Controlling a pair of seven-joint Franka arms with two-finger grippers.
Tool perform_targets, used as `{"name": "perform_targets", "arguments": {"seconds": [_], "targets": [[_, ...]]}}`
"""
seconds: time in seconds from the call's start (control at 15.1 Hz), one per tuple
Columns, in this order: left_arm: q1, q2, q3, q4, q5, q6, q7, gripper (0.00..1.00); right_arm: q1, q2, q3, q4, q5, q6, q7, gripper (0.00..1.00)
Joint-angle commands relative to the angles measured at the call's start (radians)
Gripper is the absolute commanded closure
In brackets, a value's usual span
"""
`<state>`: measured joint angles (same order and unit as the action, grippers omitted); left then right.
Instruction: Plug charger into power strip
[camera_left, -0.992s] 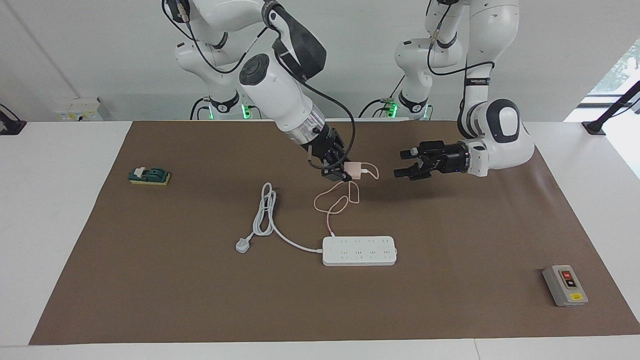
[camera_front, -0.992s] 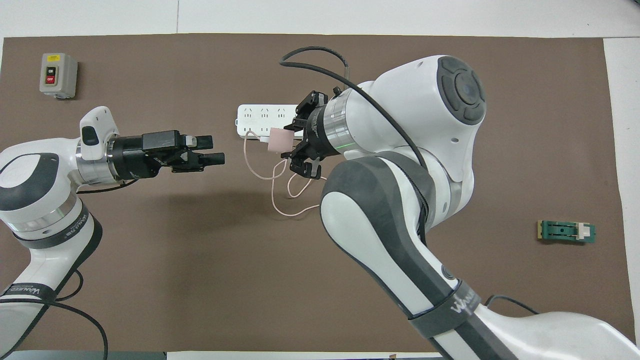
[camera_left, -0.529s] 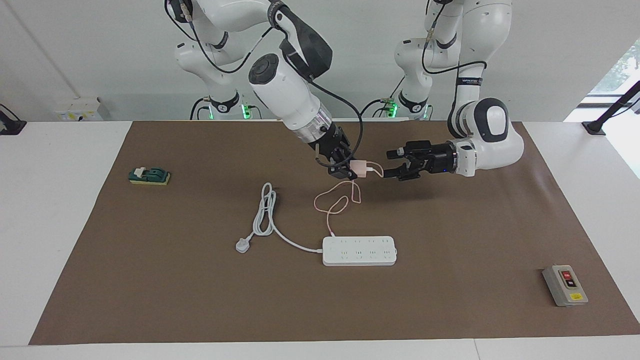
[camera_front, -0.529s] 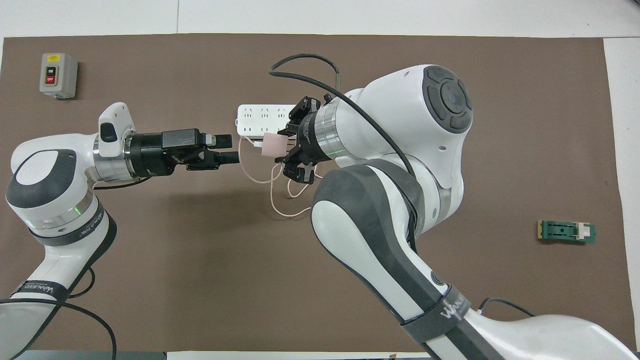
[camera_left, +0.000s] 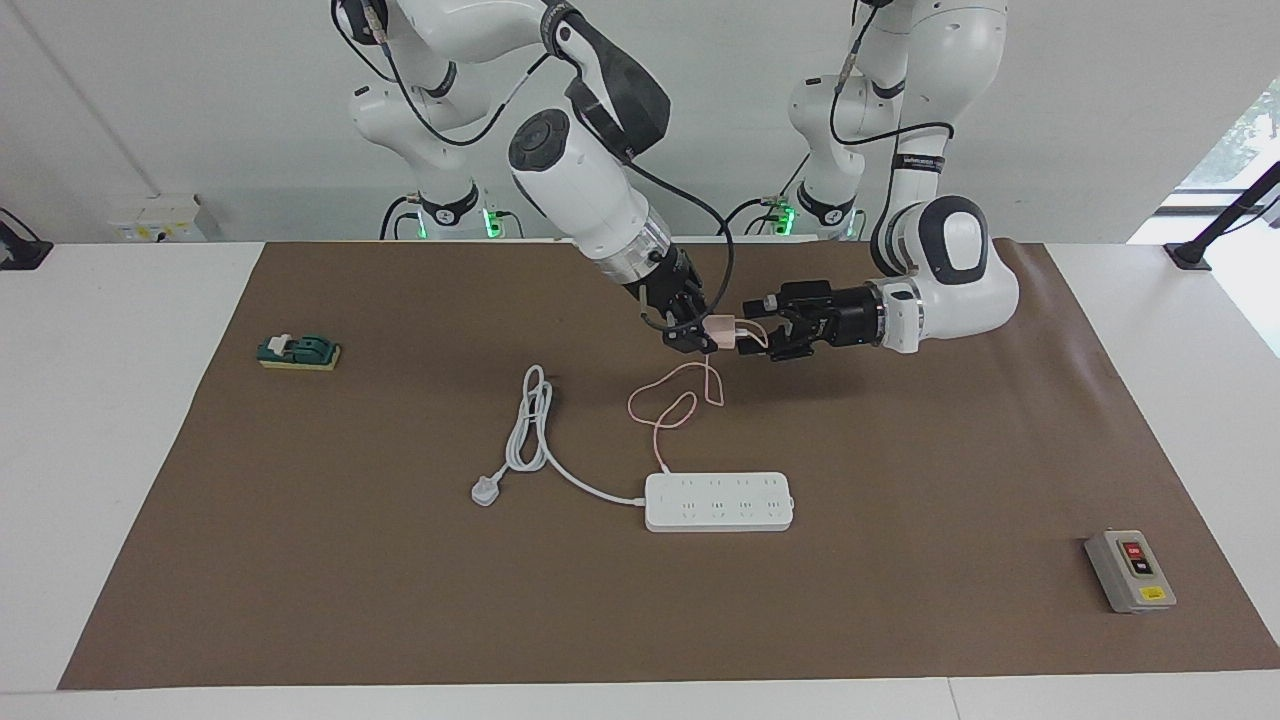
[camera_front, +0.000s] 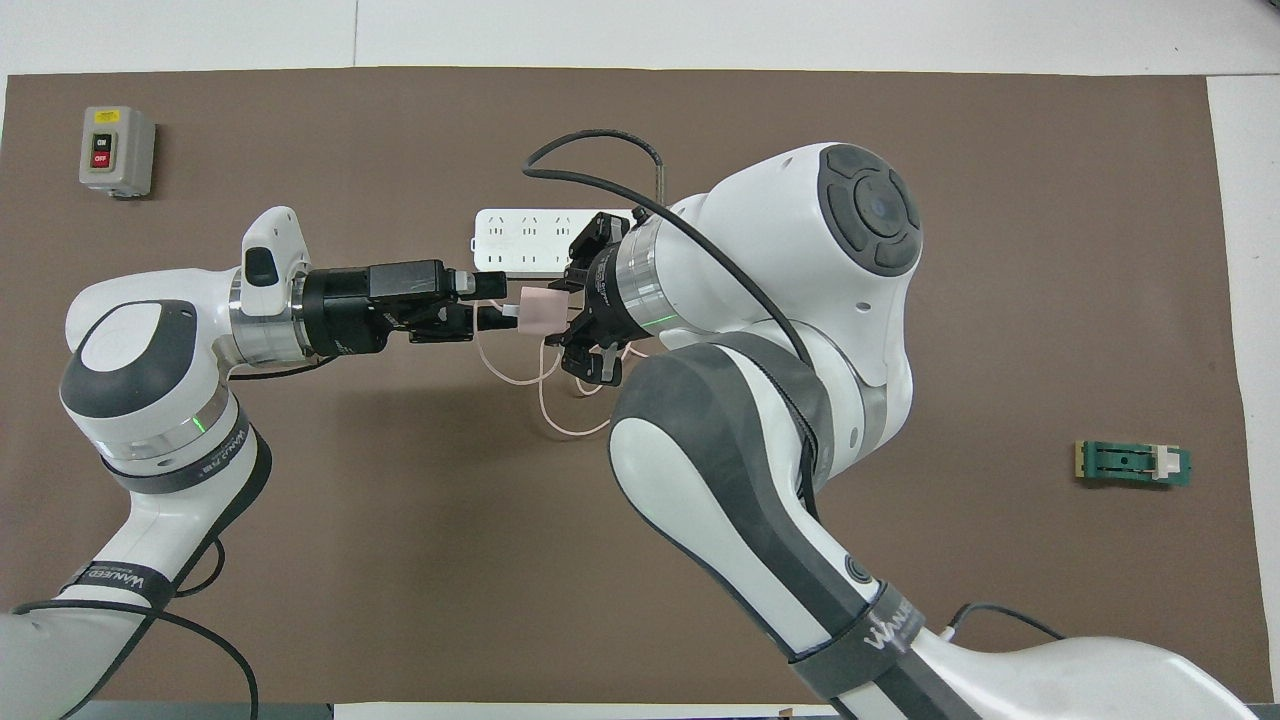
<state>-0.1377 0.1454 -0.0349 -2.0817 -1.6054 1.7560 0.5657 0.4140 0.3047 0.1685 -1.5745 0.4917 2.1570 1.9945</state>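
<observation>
Facing view: right gripper (camera_left: 697, 335) up in air, clamped on charger (camera_left: 722, 327). Left gripper (camera_left: 757, 330) jaws wide, around charger's free end. Hand-over step. Next: left squeezes, right lets go. Power strip (camera_left: 719, 501) waits below on mat.

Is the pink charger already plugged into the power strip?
No, the charger is held up in the air by the right gripper, well above the table, while the power strip lies flat on the mat.
</observation>
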Motion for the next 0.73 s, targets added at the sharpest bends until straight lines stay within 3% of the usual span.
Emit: {"name": "perform_targets", "arguments": {"seconds": [0.0, 0.13, 0.66], "targets": [[-0.007, 0.013, 0.012, 0.015, -0.008, -0.001, -0.012, 0.1, -0.003, -0.036, 0.003, -0.041, -0.01, -0.005, -0.023, 0.78], [-0.002, 0.013, 0.013, 0.015, -0.007, -0.036, -0.009, 0.2, -0.003, -0.036, 0.003, -0.041, -0.01, -0.005, -0.022, 0.77], [-0.02, 0.01, 0.012, -0.023, -0.005, -0.018, 0.039, 0.19, -0.003, -0.036, 0.002, -0.048, -0.01, 0.006, -0.023, 0.76]]}}
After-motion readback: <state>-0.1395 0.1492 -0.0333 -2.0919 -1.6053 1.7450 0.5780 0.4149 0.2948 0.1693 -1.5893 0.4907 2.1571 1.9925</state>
